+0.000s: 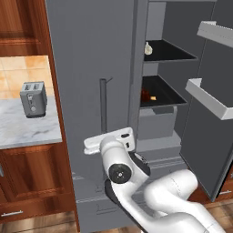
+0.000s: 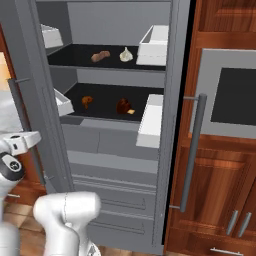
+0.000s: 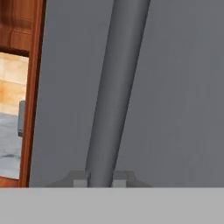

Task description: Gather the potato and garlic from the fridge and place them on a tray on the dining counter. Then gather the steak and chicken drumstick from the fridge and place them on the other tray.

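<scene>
The tall grey double-door fridge [image 1: 91,68] stands with its right door swung open and its left door partly open. In the hand view the long grey vertical bar handle [image 3: 114,96] of the partly open left door runs up from between the two small dark finger tips, which sit close against either side of it; the two-finger gripper [image 3: 100,178] is closed around the bar, touching it on both sides. In the left base view the white hand reaches to the lower part of that same handle.

Inside the open compartment, the small off-white garlic bulb [image 2: 126,54] with a pointed top rests on the dark upper shelf, just beside a brown lumpy potato [image 2: 100,56] to its left and a white door bin [image 2: 155,46] to its right. On the dark shelf below lie an orange-brown chicken drumstick [image 2: 87,101] and a dark red steak [image 2: 124,106], set apart from each other. The open door's white shelves [image 1: 209,98] jut out at the right in the left base view.

Left of the fridge, a silver two-slot toaster [image 1: 32,98] sits on a grey marble wall counter [image 1: 27,129] over red-brown wood cabinets. To the right, a dark built-in oven window [image 2: 234,95] is set in wood panelling.
</scene>
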